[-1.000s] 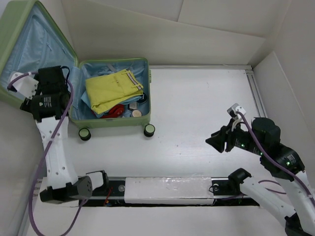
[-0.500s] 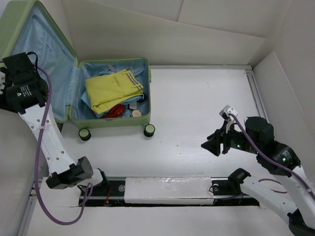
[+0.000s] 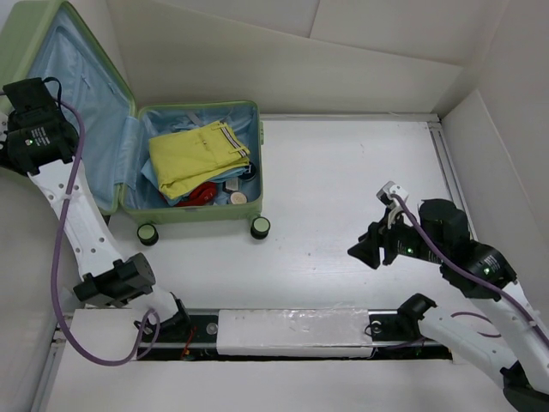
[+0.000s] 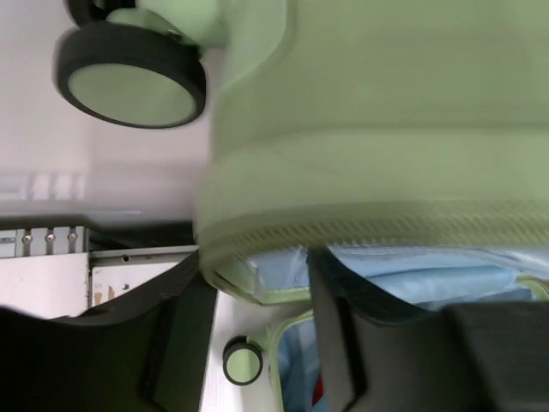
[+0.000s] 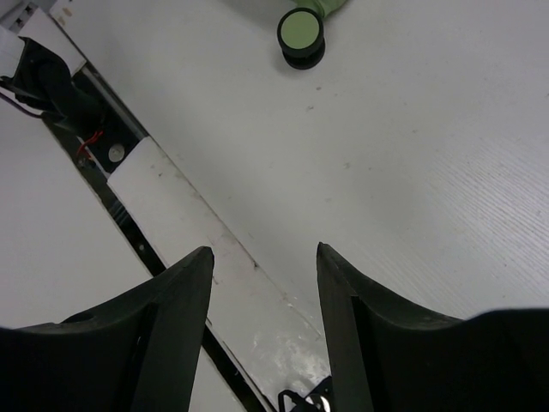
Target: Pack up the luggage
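Tabletop (image 3: 360, 163), white and flat, lay under everything. At its far left corner sat the big pale green hard-shell luggage (image 3: 86, 81), with light blue cloth inside. It was open. Its bottom half lay flat on the tabletop, and its lid stood up, leaning out to the left.

The left gripper (image 4: 257, 257), black with two fingers, was at the lid's outer edge, on the far left side of the luggage. In the left wrist view the green rim of the lid, with its zipper strip, sat between the two fingers. It filled the gap from one finger to the other. I could not tell if the fingers squeezed it tight or only touched it.

The right gripper (image 5: 263, 253), black too, hung over the bare tabletop on the right, well apart from the luggage. Its fingers were spread and held nothing.

A folded yellow cloth (image 3: 193, 154) lay on top inside the bottom half. A small red thing (image 3: 203, 192) lay just beside it, near the front wall. Two little black-and-green wheels (image 3: 260, 227) stuck out at the front of the luggage.
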`<state>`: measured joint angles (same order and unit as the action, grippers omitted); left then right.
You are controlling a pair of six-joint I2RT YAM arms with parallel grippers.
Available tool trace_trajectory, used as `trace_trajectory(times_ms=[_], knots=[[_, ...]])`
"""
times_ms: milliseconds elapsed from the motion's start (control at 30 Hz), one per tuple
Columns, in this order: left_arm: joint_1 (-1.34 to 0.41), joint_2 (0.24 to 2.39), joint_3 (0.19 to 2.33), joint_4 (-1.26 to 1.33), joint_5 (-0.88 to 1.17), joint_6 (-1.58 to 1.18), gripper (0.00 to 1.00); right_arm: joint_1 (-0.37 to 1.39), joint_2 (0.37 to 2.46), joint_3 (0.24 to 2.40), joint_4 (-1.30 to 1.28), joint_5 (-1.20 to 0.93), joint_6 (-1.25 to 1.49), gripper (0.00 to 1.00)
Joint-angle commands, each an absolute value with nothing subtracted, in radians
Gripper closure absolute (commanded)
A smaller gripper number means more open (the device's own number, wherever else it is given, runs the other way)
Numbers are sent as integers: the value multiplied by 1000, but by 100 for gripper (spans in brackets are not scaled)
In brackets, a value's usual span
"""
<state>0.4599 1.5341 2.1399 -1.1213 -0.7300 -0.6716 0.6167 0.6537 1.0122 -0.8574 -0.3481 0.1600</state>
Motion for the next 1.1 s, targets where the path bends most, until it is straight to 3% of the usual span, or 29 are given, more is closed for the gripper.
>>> trace_trajectory(times_ms=[0, 67, 200, 267, 333, 533, 667, 800, 867, 1067], knots=[[520, 1509, 2151, -1120, -727, -684, 61, 624, 653, 1009, -802, -327, 144, 42], [555, 1497, 2115, -1120, -701, -693, 68, 624, 653, 1009, -802, -327, 144, 42], [555, 1499, 2115, -1120, -692, -693, 69, 624, 653, 1000, -793, -318, 144, 42], [565, 1499, 2115, -1120, -681, -684, 81, 624, 653, 1000, -793, -318, 144, 42], [565, 1499, 2125, -1111, -655, -672, 100, 624, 653, 1000, -793, -308, 144, 42], [366, 1479, 2145, -1077, -689, -660, 100, 624, 664, 1000, -784, -308, 153, 42], [99, 1341, 1995, -961, -672, -650, 100, 624, 696, 1000, -764, -308, 153, 42], [-15, 1188, 1787, -796, -505, -586, 100, 624, 732, 1000, -755, -308, 172, 42], [-15, 1140, 1690, -696, -294, -489, 100, 624, 745, 1000, -746, -308, 184, 42], [-15, 1101, 1599, -649, 126, -359, 100, 624, 814, 1000, -696, -342, 216, 42]])
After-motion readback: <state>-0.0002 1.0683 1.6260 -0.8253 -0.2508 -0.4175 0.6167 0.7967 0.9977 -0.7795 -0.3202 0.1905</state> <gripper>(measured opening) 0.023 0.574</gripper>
